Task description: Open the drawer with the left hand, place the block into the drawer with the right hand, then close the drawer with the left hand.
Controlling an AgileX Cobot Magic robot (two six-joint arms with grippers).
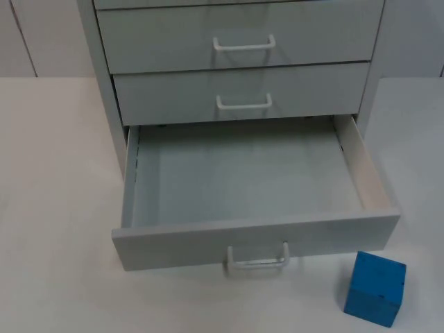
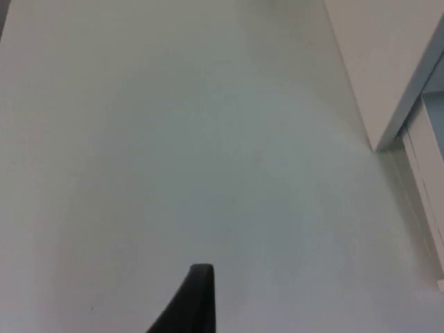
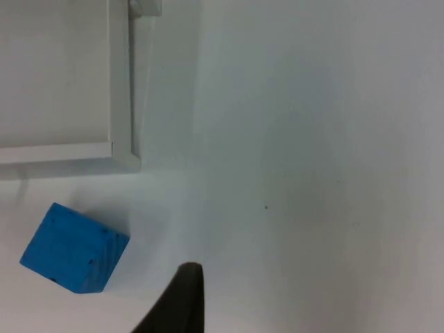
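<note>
White counter (image 1: pixel 55 173) carries a blue block (image 1: pixel 374 288) just beside the open bottom drawer (image 1: pixel 243 180). Right hand (image 3: pixel 179 305) hovers near the block, left hand (image 2: pixel 189 305) waits; either's grip, I cannot tell. Descend squarely, clamp flat faces, lift over the wall.

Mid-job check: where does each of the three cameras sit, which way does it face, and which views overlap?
Top view: fixed above, looking down and forward at the grey cabinet's open bottom drawer and the blue cube block; no arm shows.
Left wrist view: on the left arm, facing the white table beside the cabinet's side; a black fingertip shows.
Right wrist view: on the right arm, facing the block by the drawer's corner; a fingertip shows.
Top and right wrist views share block and drawer.
</note>
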